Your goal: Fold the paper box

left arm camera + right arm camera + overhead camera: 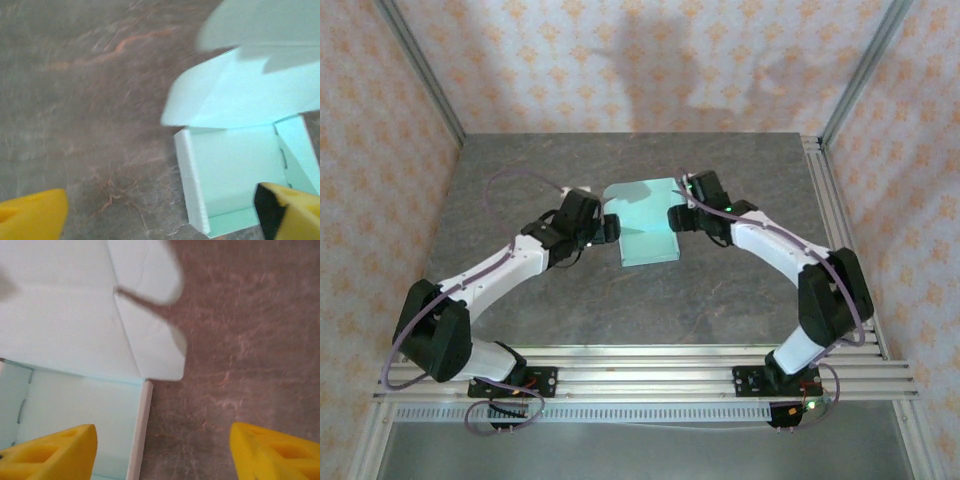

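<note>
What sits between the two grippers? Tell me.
The paper box, partly folded, lies between the left gripper and right gripper, seen in the top external view.

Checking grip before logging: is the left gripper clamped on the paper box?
No, the fingers of the left gripper stand wide apart, one well clear of the paper box.

In the left wrist view the paper box (235, 195) runs off the right and top edges, its upper flap (260, 22) blurred. In the right wrist view it leaves the frame at left, top and bottom. Both wrist cameras crop their yellow fingers (35, 215) at the bottom edge.
</note>
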{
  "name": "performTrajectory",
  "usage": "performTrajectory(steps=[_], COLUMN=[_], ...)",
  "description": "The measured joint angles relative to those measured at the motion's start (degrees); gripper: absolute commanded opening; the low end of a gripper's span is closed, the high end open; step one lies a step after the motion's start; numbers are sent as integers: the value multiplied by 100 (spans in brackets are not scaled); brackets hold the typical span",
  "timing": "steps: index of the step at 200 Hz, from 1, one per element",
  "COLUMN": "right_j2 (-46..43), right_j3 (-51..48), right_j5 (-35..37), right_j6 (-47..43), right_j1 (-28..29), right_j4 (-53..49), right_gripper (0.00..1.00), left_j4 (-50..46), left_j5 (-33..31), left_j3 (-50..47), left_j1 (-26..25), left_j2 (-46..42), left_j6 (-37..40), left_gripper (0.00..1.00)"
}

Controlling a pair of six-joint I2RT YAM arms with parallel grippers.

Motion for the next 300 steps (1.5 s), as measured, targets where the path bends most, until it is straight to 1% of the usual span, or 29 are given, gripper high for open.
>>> performTrajectory(steps=[22, 48, 69, 90, 103, 107, 119, 129, 135, 153, 177, 185, 194, 205, 215, 228, 231, 250, 255, 264, 275, 300], right_j2=[-114, -114, -114, -114, -114, -114, -114, -114, -114, -114, -114, -114, -114, -114, -114, -114, -114, -114, -114, -114, -114, -114], right_j3=[98, 365, 546, 623, 627, 627, 627, 629, 632, 664, 726, 743, 763, 778, 782, 785, 785, 785, 785, 785, 785, 785], right_j5=[-511, -1021, -1320, -1515, -1589, -1604, -1644, -1674, -1696, -1740, -1755, -1764, -1764, -1764, -1762, -1762, -1764, -1764, -1764, -1764, -1762, -1759], right_j6=[-310, -640, -890, -1147, -1268, -1307, -1403, -1471, -1517, -1652, -1797, -1827, -1853, -1882, -1884, -1882, -1882, -1878, -1878, -1878, -1880, -1880], right_j1=[-352, -586, -649, -660, -671, -682, -713, -743, -758, -785, -782, -782, -782, -782, -782, -782, -782, -782, -782, -782, -782, -782], right_j4=[9, -85, -109, -151, -192, -212, -271, -323, -356, -481, -590, -629, -654, -673, -675, -684, -688, -699, -704, -710, -717, -717], right_gripper=[75, 77, 79, 80, 80, 80, 80, 81, 81, 81, 81, 81, 81, 81, 81, 81, 81, 81, 81, 81, 81, 81], left_j4=[-365, -997, -1504, -1849, -2009, -2059, -2284, -2494, -2649, -3084, -3589, -3733, -3856, -3995, -4079, -4179, -4194, -4271, -4280, -4284, -4301, -4350], left_j5=[28, -2, 186, 479, 656, 723, 953, 1180, 1325, 1663, 1915, 1963, 1985, 2017, 2068, 2120, 2131, 2208, 2227, 2258, 2299, 2409], left_j3=[890, 1939, 2712, 3167, 3320, 3366, 3589, 3849, 4048, 4710, 5320, 5436, 5495, 5534, 5556, 5598, 5606, 5635, 5650, 5654, 5654, 5654], left_j1=[0, 39, 247, 483, 623, 664, 785, 883, 938, 1067, 1139, 1143, 1143, 1141, 1143, 1143, 1143, 1143, 1143, 1141, 1143, 1143], left_j2=[295, 754, 1176, 1488, 1639, 1694, 1897, 2111, 2269, 2802, 3405, 3569, 3700, 3834, 3912, 3982, 3991, 4000, 4000, 4000, 4000, 4000], left_j6=[837, 1720, 2361, 2929, 3281, 3373, 3657, 3945, 4087, 4417, 4819, 4940, 5053, 5174, 5265, 5362, 5366, 5471, 5482, 5517, 5595, 5744], left_gripper=[100, 100, 100, 98, 92, 88, 79, 65, 62, 60, 59, 57, 49, 46, 39, 36, 34, 33, 31, 30, 24, 24])
